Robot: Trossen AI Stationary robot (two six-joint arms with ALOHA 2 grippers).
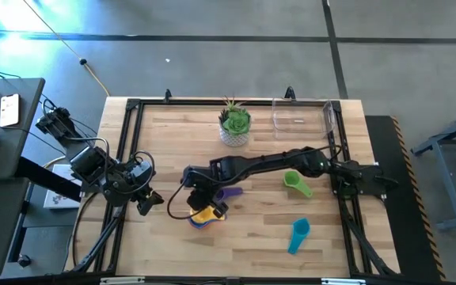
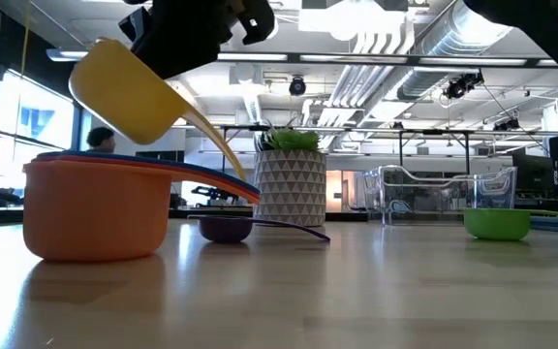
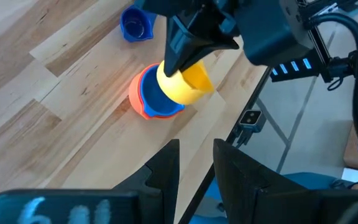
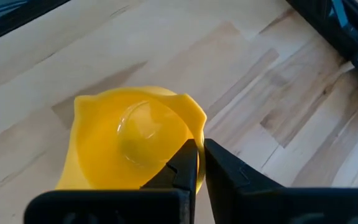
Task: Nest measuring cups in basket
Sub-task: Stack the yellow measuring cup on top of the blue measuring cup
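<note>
My right gripper [image 4: 199,158] is shut on the yellow cup [image 2: 129,97], which it holds tilted just over an orange cup [image 2: 95,218] with a blue cup [image 3: 160,106] nested inside. In the high view this stack [image 1: 204,215] sits near the table's front middle. A purple cup [image 1: 229,192] rests on the wood just behind it. The green cup [image 1: 298,184] and the teal cup [image 1: 299,235] lie farther right. The clear basket [image 1: 303,115] stands at the far right edge. My left gripper [image 3: 194,165] is open, left of the stack, touching nothing. My right gripper pinches the yellow cup's wall at its rim [image 4: 194,127], one finger inside the bowl and one outside, coming from above. The cup sits tilted, bowl raised above the stack. Its handle [image 2: 216,141] slants down toward the blue cup's rim; whether they touch I cannot tell.
A white patterned pot with a green plant [image 1: 234,127] stands at the far middle, left of the basket. The right arm [image 1: 275,165] stretches across the table's middle. A black frame rail [image 1: 125,158] runs around the tabletop. Bare wood lies along the near edge.
</note>
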